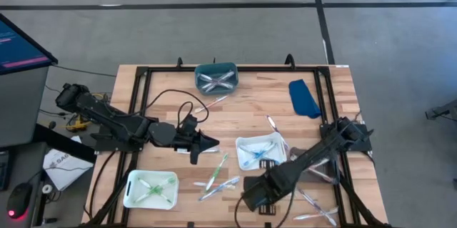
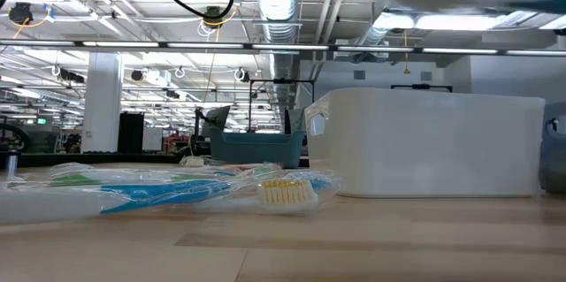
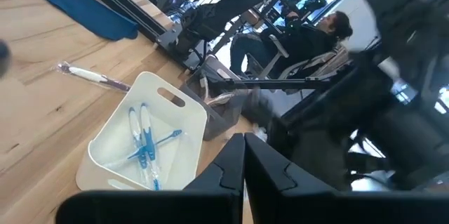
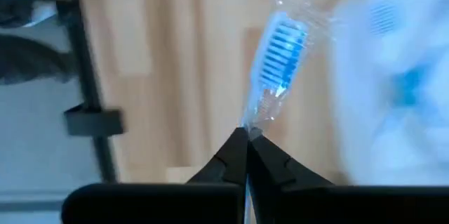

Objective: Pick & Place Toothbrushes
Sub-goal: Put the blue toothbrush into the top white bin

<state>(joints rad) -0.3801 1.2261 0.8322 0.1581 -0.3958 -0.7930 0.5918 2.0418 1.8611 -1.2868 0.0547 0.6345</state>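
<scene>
1. High view: the left tool (image 1: 213, 141) hangs over the middle of the bench (image 1: 164, 85), fingers pressed together and holding nothing. The right tool (image 1: 251, 198) sits low near the front edge, beside loose toothbrushes (image 1: 218, 178); the arm covers its tips. A teal tray (image 1: 216, 77) at the back, a white tray (image 1: 260, 151) near the centre and a second white tray (image 1: 151, 189) at front left each hold brushes. A blue cloth (image 1: 303, 98) lies at the back right.

2. Low view: wrapped brushes (image 2: 168, 189) lie close across the front, blurred. The white tray's wall (image 2: 433, 145) blocks what is behind it; the teal tray (image 2: 256, 148) shows farther back.

3. Left wrist view: the closed fingers (image 3: 242, 168) point towards the white tray (image 3: 144, 147) with blue brushes; a pink brush (image 3: 88, 75) lies beside it. A seated person (image 3: 302, 41) shows beyond the bench.

4. Right wrist view: the fingertips (image 4: 245, 143) pinch the wrapped end of a blue toothbrush (image 4: 282, 52); everything around is smeared.
</scene>
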